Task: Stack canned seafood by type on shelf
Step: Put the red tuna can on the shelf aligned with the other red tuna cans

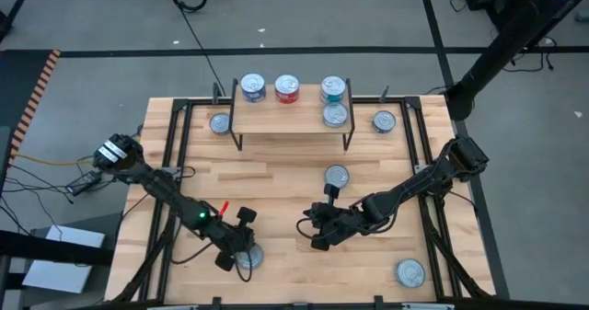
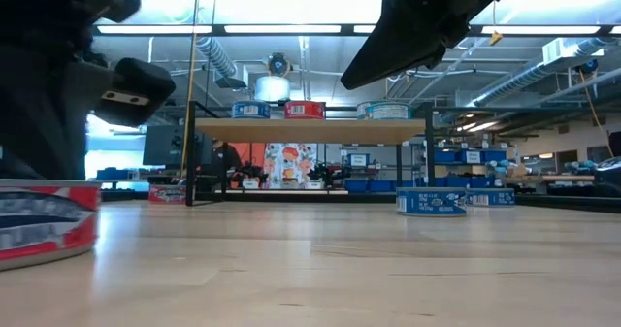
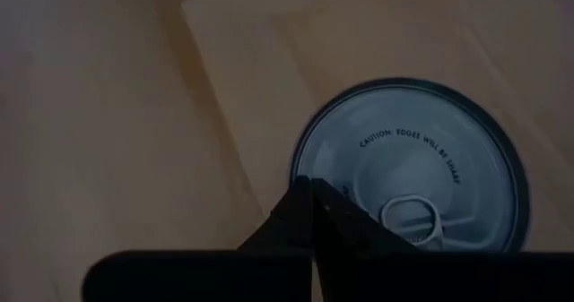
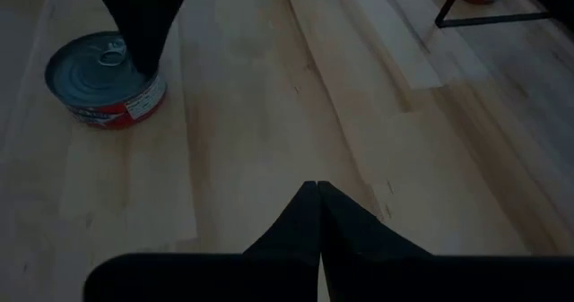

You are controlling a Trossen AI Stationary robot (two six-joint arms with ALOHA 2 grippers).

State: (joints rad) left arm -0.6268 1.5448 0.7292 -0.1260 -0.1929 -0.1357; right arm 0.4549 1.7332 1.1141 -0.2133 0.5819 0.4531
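Note:
The shelf (image 1: 290, 119) stands at the table's far side. On it are a blue tin (image 1: 251, 87), a red tin (image 1: 287, 88) and two teal tins (image 1: 333, 90), one nearer (image 1: 335, 114). A red tin (image 1: 248, 257) stands upright on the table near the front edge, also seen in the right wrist view (image 4: 106, 64). My left gripper (image 1: 241, 246) is shut, and its tips (image 3: 312, 185) are over this tin's silver lid (image 3: 408, 159). My right gripper (image 1: 308, 227) is shut and holds nothing, raised over the table's middle (image 4: 317, 187). My left gripper's shut fingertips (image 4: 143, 56) slant down from the table's left onto the red tin's lid, beside the pull tab (image 3: 413, 217). I cannot tell whether they touch the lid or stand just above it. The tin rests flat on the table.
More tins stand on the table: one by the shelf's left leg (image 1: 219, 123), one right of the shelf (image 1: 384, 120), one in the middle (image 1: 337, 175) and one at the front right (image 1: 410, 273). Black rails (image 1: 433, 163) run along the table's sides. There is bare wood between the grippers.

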